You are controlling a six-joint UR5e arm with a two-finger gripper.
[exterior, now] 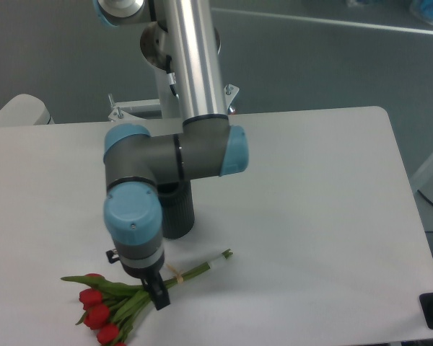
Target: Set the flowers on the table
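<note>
The flowers (pixel 105 311), red tulips on thin green stems tied with a tan band, lie flat on the white table (pixel 317 209) near its front left edge. Their heads point left and the stem tips (pixel 220 256) point right. My gripper (pixel 159 294) hangs from the blue-capped wrist right above the stems, beside the tan band. One dark finger (pixel 161 297) shows in front of the stems. The wrist hides the rest of the jaws, so I cannot tell whether they are open or shut.
A black ribbed cylinder vase (pixel 179 213) stands upright just behind the flowers, partly hidden by my forearm. The table's front edge runs close below the tulip heads. A grey floor lies beyond the table's far edge.
</note>
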